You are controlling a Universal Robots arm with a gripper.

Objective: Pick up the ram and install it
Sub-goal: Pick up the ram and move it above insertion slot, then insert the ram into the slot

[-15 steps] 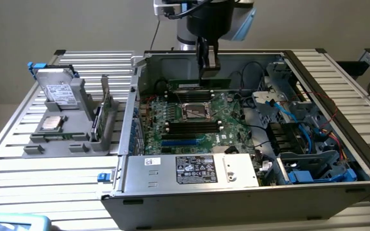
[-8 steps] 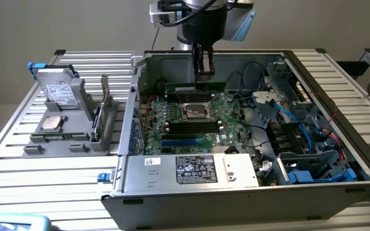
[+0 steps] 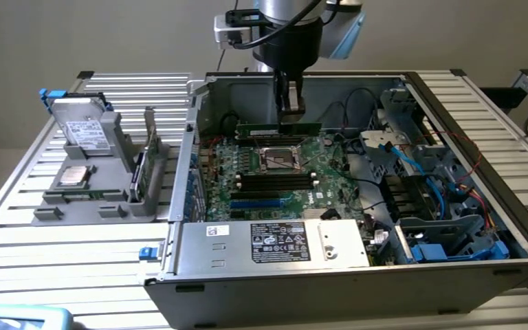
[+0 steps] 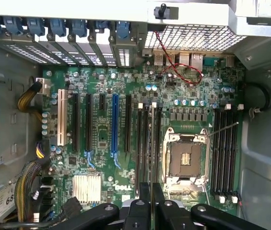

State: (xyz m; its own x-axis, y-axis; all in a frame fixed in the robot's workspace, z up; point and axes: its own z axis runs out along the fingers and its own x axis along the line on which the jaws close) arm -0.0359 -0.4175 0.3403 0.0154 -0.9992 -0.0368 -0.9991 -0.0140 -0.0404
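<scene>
Inside the open computer case (image 3: 200,124), my gripper (image 3: 291,115) hangs above the motherboard (image 3: 273,172). It is shut on the ram (image 3: 278,128), a long thin green stick held level and lengthwise. In the wrist view the ram (image 4: 152,143) appears edge-on as a thin pale line between the fingertips (image 4: 145,191). There it lies over the black memory slots (image 4: 147,143) beside the CPU socket (image 4: 184,160), apart from them. Another bank of black slots (image 4: 223,153) lies on the socket's other side.
A grey fixture (image 3: 99,199) at the exterior view's left holds a hard drive (image 3: 85,130), a chip (image 3: 73,175) and an upright card (image 3: 151,148). The labelled power supply (image 3: 273,244) fills the case's front. Blue cables and drive cages (image 3: 429,199) crowd the right side.
</scene>
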